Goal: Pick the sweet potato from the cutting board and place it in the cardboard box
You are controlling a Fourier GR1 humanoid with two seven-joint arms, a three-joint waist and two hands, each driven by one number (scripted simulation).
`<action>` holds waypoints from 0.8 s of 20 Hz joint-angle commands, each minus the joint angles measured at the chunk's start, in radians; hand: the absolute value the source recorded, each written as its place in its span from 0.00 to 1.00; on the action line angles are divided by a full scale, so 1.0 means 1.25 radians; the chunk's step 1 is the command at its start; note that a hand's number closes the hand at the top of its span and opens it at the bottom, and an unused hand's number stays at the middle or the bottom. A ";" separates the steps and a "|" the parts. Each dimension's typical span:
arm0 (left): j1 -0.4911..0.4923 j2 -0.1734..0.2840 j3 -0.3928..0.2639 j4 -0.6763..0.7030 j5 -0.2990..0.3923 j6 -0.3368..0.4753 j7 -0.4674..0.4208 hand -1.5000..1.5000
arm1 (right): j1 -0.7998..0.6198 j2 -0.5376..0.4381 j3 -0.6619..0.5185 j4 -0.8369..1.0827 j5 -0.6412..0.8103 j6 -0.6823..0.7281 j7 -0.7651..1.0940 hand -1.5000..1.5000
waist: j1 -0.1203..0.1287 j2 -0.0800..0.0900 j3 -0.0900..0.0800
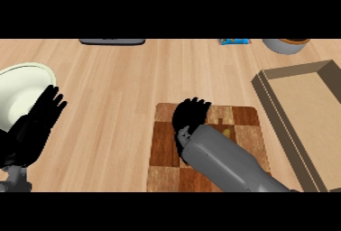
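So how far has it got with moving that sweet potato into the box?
Nothing looks finished: the cardboard box shows only bare floor inside. In hand: the right hand is down over the cutting board, fingers curled, hiding most of what lies under it, so I cannot tell if it grips the sweet potato. The left hand rests open by the bowl. Lifting and placing remain.
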 commanded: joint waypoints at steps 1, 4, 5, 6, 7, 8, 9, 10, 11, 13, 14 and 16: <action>-0.021 -0.004 -0.003 -0.007 -0.008 0.010 0.021 0.50 | -0.029 0.022 0.005 0.034 -0.020 0.027 0.203 0.00 | 0.002 0.002 0.000; -0.010 0.005 0.019 0.021 0.003 -0.018 -0.004 0.50 | -0.008 0.022 0.030 0.025 -0.030 0.019 0.203 0.00 | -0.002 0.000 0.000; 0.025 -0.007 0.010 0.004 -0.006 -0.011 -0.012 0.50 | 0.021 0.022 0.020 0.072 -0.004 -0.008 0.162 0.00 | -0.001 0.003 0.001; 0.025 -0.013 0.007 0.009 -0.014 -0.009 -0.025 0.50 | 0.026 0.022 0.025 0.019 -0.025 0.001 0.202 0.00 | -0.006 -0.001 0.000; 0.016 0.027 0.033 -0.012 0.016 -0.039 0.007 0.50 | -0.010 0.022 0.022 0.047 -0.042 0.007 0.203 0.00 | 0.010 0.001 0.000; -0.023 0.020 0.044 0.023 0.015 -0.024 0.012 0.50 | 0.008 0.022 0.030 0.039 -0.032 0.025 0.203 0.00 | -0.008 0.001 0.000; -0.016 0.000 0.021 -0.001 0.002 -0.001 0.028 0.50 | -0.001 0.022 0.012 0.047 -0.030 0.036 0.193 0.00 | -0.009 0.001 0.001; 0.003 0.000 0.012 -0.028 -0.006 0.001 0.031 0.50 | 0.005 0.022 0.016 0.071 -0.020 0.007 0.183 0.00 | -0.002 0.001 0.001; 0.001 -0.008 0.013 -0.005 -0.004 -0.011 0.010 0.50 | -0.010 0.022 0.016 0.059 -0.054 0.019 0.202 0.00 | 0.002 0.002 0.000; 0.011 -0.003 0.021 -0.016 -0.004 -0.005 0.022 0.50 | 0.006 0.022 0.007 0.084 -0.031 0.022 0.180 0.00 | -0.003 0.001 0.001; 0.019 -0.012 0.011 0.006 -0.011 -0.026 -0.013 0.50 | 0.037 0.022 0.054 0.050 -0.049 -0.020 0.202 0.00 | 0.002 0.000 0.000; 0.016 -0.009 0.020 -0.034 0.002 -0.013 0.018 0.50 | 0.024 0.022 0.049 0.075 -0.036 -0.024 0.202 0.00 | 0.005 0.001 0.001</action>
